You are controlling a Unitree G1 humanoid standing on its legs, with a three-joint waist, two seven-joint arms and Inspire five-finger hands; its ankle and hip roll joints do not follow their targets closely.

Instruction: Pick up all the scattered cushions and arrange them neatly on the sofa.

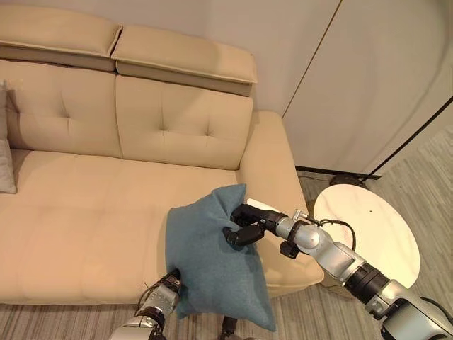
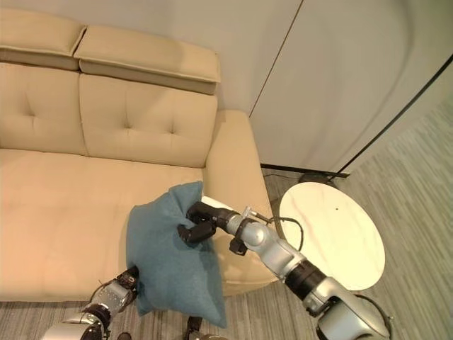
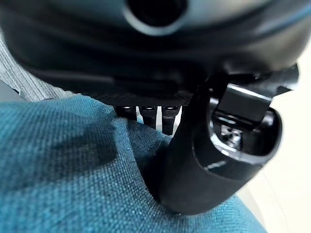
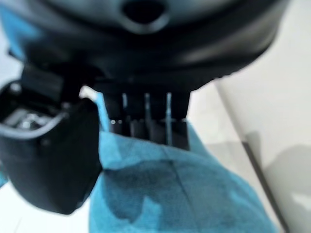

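Observation:
A teal cushion (image 1: 212, 262) hangs over the front edge of the beige sofa (image 1: 85, 212), near its right armrest. My right hand (image 1: 244, 225) pinches the cushion's upper right part, fingers curled into the fabric; the right wrist view shows its thumb (image 4: 53, 160) and fingers pressed on the teal cloth (image 4: 184, 194). My left hand (image 1: 164, 292) is open at the cushion's lower left edge. In the left wrist view its thumb (image 3: 209, 160) is against the cloth (image 3: 73, 170). A grey cushion (image 1: 6, 159) lies at the sofa's far left.
A round white side table (image 1: 379, 230) stands on the grey carpet to the right of the sofa armrest (image 1: 272, 177). White wall panels (image 1: 368, 78) rise behind it. The sofa seat to the left of the cushion is bare.

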